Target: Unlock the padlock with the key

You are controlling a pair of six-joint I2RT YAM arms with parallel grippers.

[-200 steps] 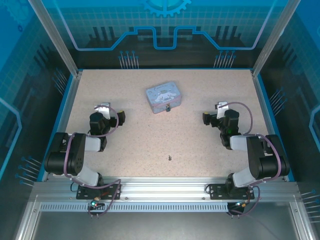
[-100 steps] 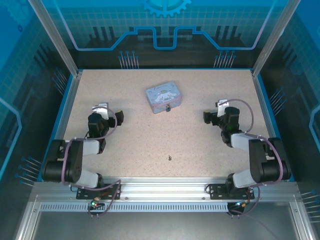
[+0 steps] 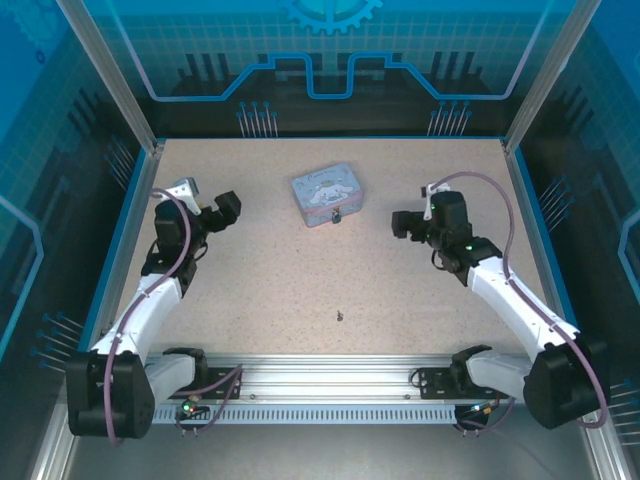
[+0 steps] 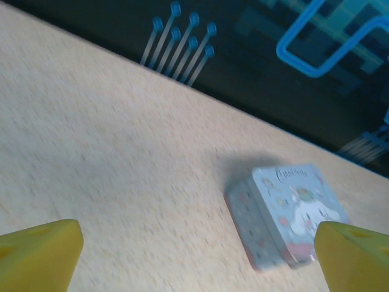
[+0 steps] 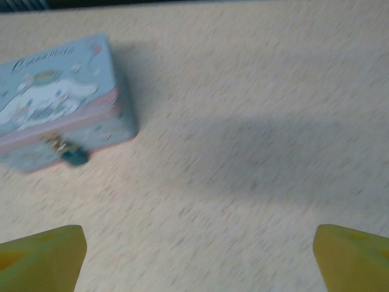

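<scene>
Your left hand (image 3: 224, 207) is spread as wide as it goes and holds nothing; in its wrist view the two yellow fingertips (image 4: 41, 254) sit at the far corners with bare worktop (image 3: 250, 285) between them. Your right hand (image 3: 404, 223) is much the same, jaws wide apart and empty. Both hang above the worktop on either side of the cartoon-printed tin (image 3: 326, 195) and face in toward it. That looks like a staging pose, judging by the way each wrist camera takes the tin in before either hand commits. The padlock (image 5: 75, 157) hangs at the tin's front clasp on the side nearest you, shackle through the latch, and it lies well inside the right wrist's sight. The key (image 3: 341, 316) is a dark speck lying alone on the worktop, well apart from the tin and nearer the arm bases, roughly midway between the two arms. Neither hand is near it, so picking it up is likely your first job. Compared with a second ago, both arms have unfolded from their tucked posture and risen, lifting the hands higher above the worktop. The tin, padlock and key lie where they were.
</scene>
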